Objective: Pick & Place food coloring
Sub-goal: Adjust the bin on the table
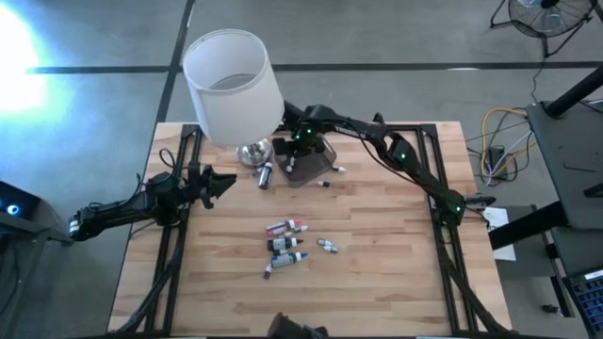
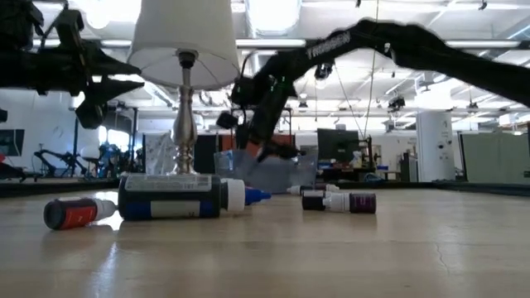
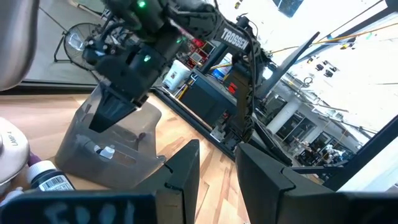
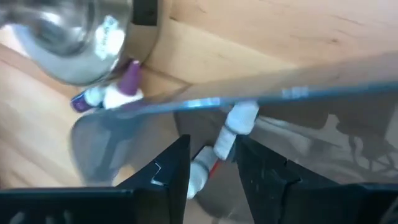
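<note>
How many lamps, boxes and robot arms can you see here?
lamp: 1
grey box: 1
robot arms: 2, the left arm and the right arm
Total: 4

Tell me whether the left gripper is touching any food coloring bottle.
Apart. In the high view the left gripper hangs at the table's left side, with bare wood between it and both the bottle by the lamp and the central cluster.
</note>
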